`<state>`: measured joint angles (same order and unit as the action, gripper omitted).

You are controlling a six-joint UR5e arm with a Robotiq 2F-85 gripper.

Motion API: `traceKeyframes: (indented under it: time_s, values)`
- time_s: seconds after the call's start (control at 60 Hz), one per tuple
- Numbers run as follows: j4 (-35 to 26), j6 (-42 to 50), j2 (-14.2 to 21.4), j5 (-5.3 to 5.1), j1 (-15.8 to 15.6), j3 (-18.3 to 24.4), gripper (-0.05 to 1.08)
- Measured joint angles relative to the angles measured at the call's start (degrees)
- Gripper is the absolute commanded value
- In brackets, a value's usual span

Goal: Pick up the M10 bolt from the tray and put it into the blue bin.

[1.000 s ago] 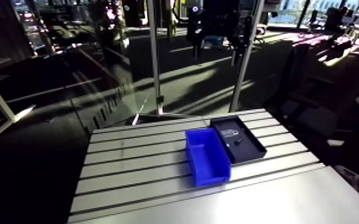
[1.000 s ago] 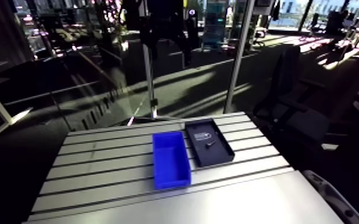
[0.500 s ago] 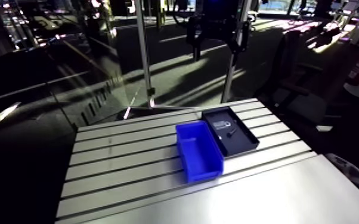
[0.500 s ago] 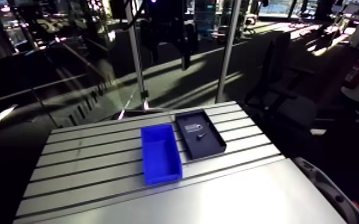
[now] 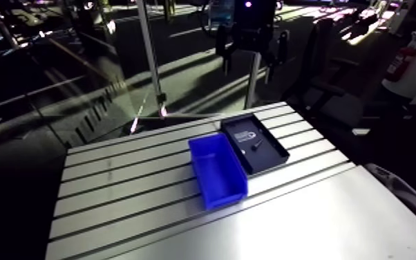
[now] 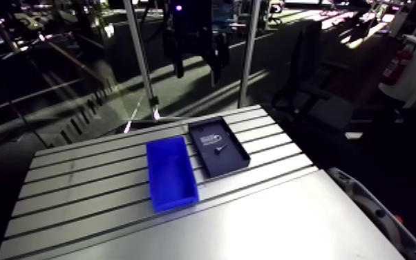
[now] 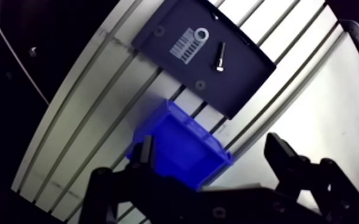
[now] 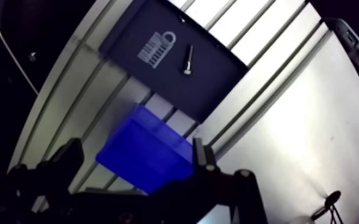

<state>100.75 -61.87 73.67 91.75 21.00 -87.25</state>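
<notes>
**A:** What has changed since just before?

**B:** Mostly the viewpoint. The whole arm view has shifted, so the camera is moving with the arm. The blue bin point(image 5: 218, 173) and the black tray point(image 5: 271, 158) keep their places on the slotted table point(image 5: 114, 200). The tray sits just right of the bin, close beside it or touching.

**A:** And the bolt?

**B:** The M10 bolt point(image 7: 220, 56) lies flat near the tray's middle, just beside a white barcode label point(image 7: 188, 43). It looks untouched.

**A:** The gripper?

**B:** The gripper point(image 7: 212, 156) hangs well above the table. The wrist view shows its two fingers spread wide with nothing between them. The bin lies under them, and the tray and bolt are further ahead.

**A:** What does that mean for the task?

**B:** I judge this to be the approach only, with no pick begun. The arm would need to travel on beyond the bin, centre over the bolt, set the jaws across its shank and then descend.
</notes>
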Motion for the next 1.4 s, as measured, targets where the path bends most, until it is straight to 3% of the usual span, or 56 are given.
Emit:
traceKeyframes:
  time_s: [1.4]
  values:
    - [18.1, -6.2, -7.5, 0.06, 5.5, -11.4, 0.01]
